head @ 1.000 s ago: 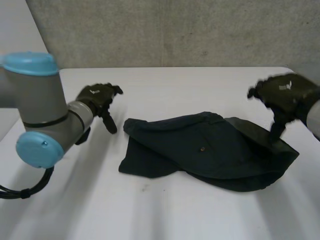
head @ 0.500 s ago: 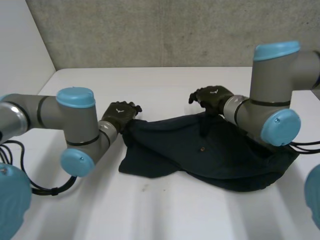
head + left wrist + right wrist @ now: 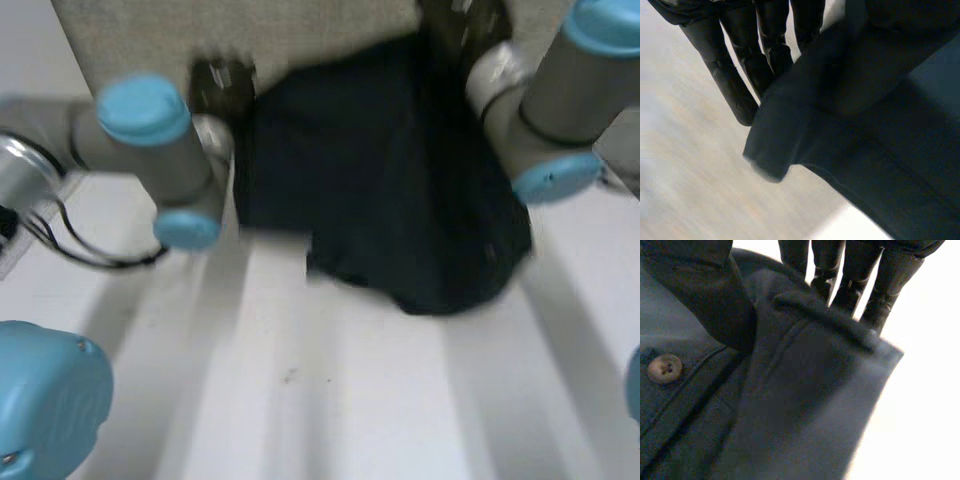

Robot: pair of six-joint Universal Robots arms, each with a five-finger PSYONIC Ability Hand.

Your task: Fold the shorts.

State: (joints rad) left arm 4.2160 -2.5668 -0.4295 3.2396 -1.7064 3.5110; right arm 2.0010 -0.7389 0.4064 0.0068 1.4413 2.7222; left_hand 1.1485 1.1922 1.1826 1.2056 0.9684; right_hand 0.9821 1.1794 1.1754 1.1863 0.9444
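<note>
The dark navy shorts (image 3: pixel 380 180) hang spread in the air above the white table (image 3: pixel 300 400), lower part drooping toward it. My left hand (image 3: pixel 222 80) holds their upper edge at one end, my right hand (image 3: pixel 470 22) at the other. In the left wrist view my left hand (image 3: pixel 765 40) has its fingers (image 3: pixel 735 85) behind a folded cloth edge (image 3: pixel 790 130), pinching it against the thumb. In the right wrist view my right hand (image 3: pixel 850 270) pinches the waistband (image 3: pixel 825 320) the same way, with a button (image 3: pixel 664 368) on the cloth beside the thumb.
A grey wall (image 3: pixel 300 30) stands behind the table. My left arm (image 3: pixel 145 110) and right arm (image 3: pixel 555 170) reach in from either side of the hanging cloth. Bare table surface lies in front, below the shorts.
Both hands came to the upper edge of the shorts, closed on it and lifted the shorts off the table, so the cloth now hangs spread between them.
</note>
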